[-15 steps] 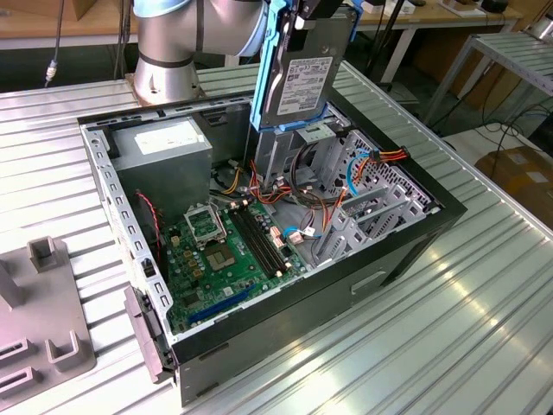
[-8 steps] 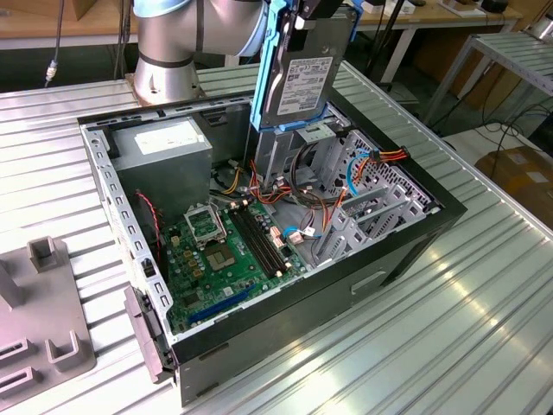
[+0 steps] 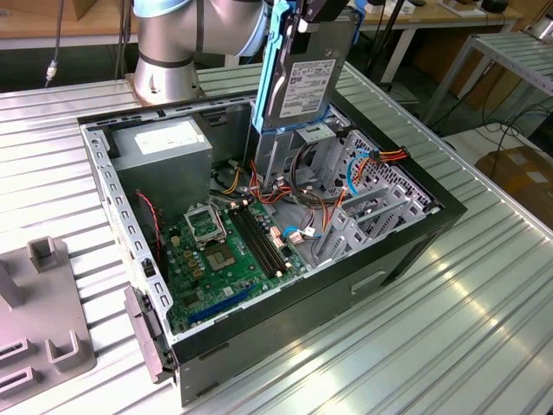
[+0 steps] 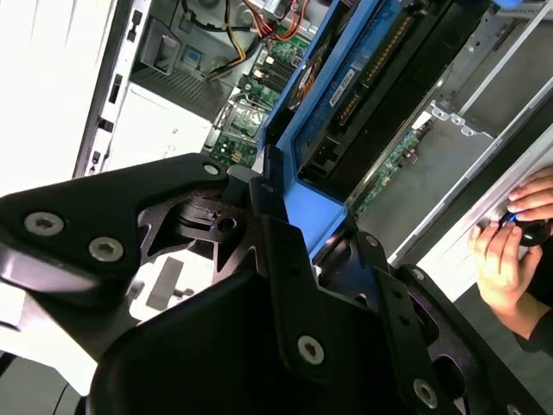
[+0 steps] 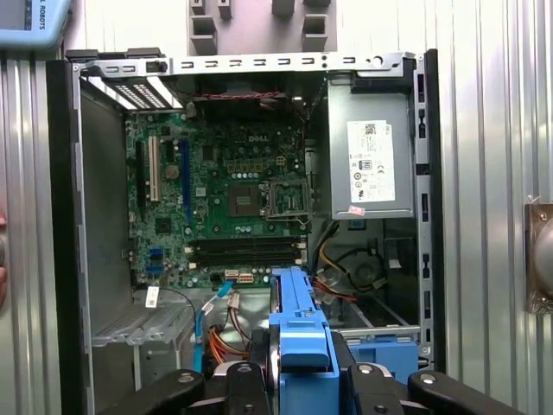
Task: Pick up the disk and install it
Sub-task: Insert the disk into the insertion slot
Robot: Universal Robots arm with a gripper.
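Observation:
The disk (image 3: pixel 302 82), a grey drive with a white label in a bright blue caddy rail, hangs upright over the back of the open computer case (image 3: pixel 406 246). My gripper (image 3: pixel 324 10) is shut on its upper end. The disk's lower edge sits just above the grey drive cage (image 3: pixel 270 156). In the second wrist view my black fingers (image 4: pixel 268 216) clamp the blue rail of the disk (image 4: pixel 359 86). In the first wrist view the disk's blue caddy (image 5: pixel 298 333) stands on edge between the gripper (image 5: pixel 298 385) arms, beside the blue bracket (image 5: pixel 384 347) on the cage.
Inside the case lie the green motherboard (image 3: pixel 229 251), the grey power supply (image 3: pixel 164 147) and orange and red cables (image 3: pixel 371 164). The arm's base (image 3: pixel 164 52) stands behind the case. A grey fixture (image 3: pixel 43 320) sits at the exterior view's left. A person's hand (image 4: pixel 505 246) rests beside the case.

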